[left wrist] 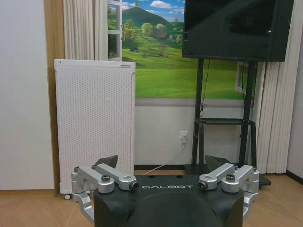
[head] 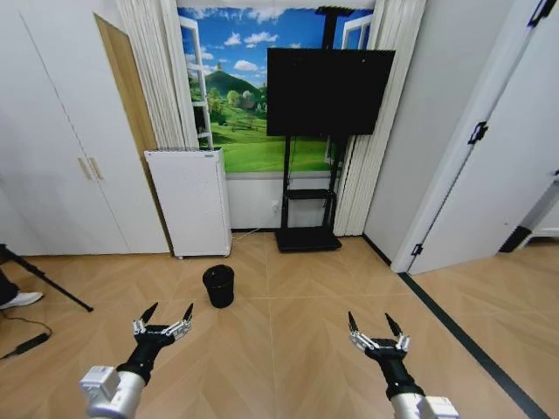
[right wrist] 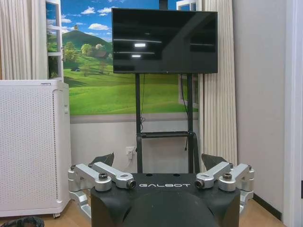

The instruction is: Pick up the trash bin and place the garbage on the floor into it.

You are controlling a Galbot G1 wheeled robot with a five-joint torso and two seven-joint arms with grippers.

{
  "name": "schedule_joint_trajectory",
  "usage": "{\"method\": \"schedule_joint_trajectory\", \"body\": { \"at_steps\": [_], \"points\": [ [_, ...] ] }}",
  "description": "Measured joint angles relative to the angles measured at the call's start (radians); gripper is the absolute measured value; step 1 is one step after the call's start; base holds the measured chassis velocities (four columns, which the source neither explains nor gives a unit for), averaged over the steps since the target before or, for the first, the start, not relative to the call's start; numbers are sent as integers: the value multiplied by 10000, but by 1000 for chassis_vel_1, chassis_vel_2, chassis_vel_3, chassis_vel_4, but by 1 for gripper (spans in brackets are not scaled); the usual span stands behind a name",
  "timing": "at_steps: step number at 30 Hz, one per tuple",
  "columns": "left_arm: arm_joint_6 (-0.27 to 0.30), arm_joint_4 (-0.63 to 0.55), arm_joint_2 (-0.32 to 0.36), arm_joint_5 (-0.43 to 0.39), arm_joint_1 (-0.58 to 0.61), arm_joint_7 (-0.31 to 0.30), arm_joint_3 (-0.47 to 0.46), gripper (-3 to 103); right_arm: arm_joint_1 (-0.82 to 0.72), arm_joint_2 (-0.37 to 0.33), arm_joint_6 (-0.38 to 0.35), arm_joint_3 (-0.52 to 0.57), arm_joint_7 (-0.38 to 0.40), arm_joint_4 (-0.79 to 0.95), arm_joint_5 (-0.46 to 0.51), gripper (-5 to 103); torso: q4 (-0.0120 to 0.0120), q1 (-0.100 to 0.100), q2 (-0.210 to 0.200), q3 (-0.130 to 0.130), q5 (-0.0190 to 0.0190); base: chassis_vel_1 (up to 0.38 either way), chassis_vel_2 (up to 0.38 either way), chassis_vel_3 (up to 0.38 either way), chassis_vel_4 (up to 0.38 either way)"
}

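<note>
Head view: left gripper point(head: 165, 313) hovers low with fingers spread wide, empty; the trash bin point(head: 218, 285) stands on the floor just beyond it, near the white air purifier point(head: 189, 202). Right gripper point(head: 376, 326) likewise wide, well apart. Approaching off-centre could tip the light bin. "GALBOT" marks both wrists.

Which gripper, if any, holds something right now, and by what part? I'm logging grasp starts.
Nothing is held. The left gripper and right gripper both hover open above the wooden floor, and the black trash bin stands untouched ahead of the left one.
</note>
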Motion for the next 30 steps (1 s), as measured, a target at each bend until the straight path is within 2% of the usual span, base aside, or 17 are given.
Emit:
{"method": "schedule_joint_trajectory", "body": {
  "at_steps": [30],
  "points": [
    [0, 0, 0, 1, 2, 5, -1, 100, -5, 1, 0, -1, 0, 0, 0, 100, 0, -7, 2, -5, 2, 0, 0, 0, 0]
  ]
}}
